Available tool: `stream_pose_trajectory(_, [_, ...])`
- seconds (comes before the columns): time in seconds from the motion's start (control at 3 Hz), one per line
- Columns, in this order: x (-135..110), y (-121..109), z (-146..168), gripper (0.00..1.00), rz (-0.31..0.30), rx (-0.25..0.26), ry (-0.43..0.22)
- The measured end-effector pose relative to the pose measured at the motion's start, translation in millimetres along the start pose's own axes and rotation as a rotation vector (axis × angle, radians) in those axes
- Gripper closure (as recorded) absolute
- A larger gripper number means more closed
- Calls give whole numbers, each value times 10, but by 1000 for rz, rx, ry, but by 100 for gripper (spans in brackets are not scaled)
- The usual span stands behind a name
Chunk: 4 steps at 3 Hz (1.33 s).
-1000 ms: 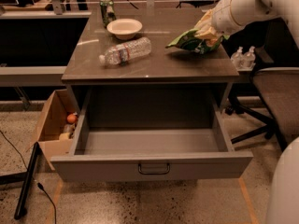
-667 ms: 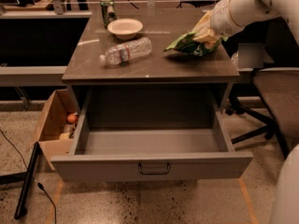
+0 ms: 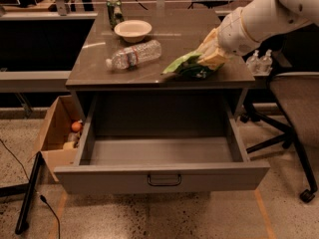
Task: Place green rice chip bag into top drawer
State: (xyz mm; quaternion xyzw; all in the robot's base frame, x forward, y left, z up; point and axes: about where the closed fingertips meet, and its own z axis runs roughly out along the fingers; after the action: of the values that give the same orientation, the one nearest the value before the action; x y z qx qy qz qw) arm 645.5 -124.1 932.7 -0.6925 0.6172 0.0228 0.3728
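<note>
The green rice chip bag [image 3: 188, 66] is held just above the front right part of the grey table top [image 3: 164, 39], tilted with its left end pointing toward the front edge. My gripper [image 3: 212, 59] is shut on the bag's right end, and the white arm reaches in from the upper right. The top drawer [image 3: 162, 176] stands pulled fully open below the table, with a bare inside and a dark pull handle at the centre of its front panel.
A clear water bottle [image 3: 133, 55] lies on the table's left half. A white bowl [image 3: 132, 30] and a green drink can [image 3: 114, 11] stand behind it. A brown cardboard box [image 3: 60, 133] with items sits on the floor at left. An office chair [image 3: 294, 113] stands at right.
My gripper has carried the bag leftward and toward the table's front edge, at about the same height as before. The drawer, bottle, bowl and can have not moved.
</note>
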Motion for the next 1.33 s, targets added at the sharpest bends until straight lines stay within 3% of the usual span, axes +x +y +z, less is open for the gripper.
stream_pose_trajectory(0.33, [-299, 506, -66, 100, 43, -82, -16])
stream_pose_trajectory(0.67, [-536, 816, -169, 100, 81, -126, -19])
stream_pose_trajectory(1.33, [-862, 1208, -351, 100, 153, -180, -18])
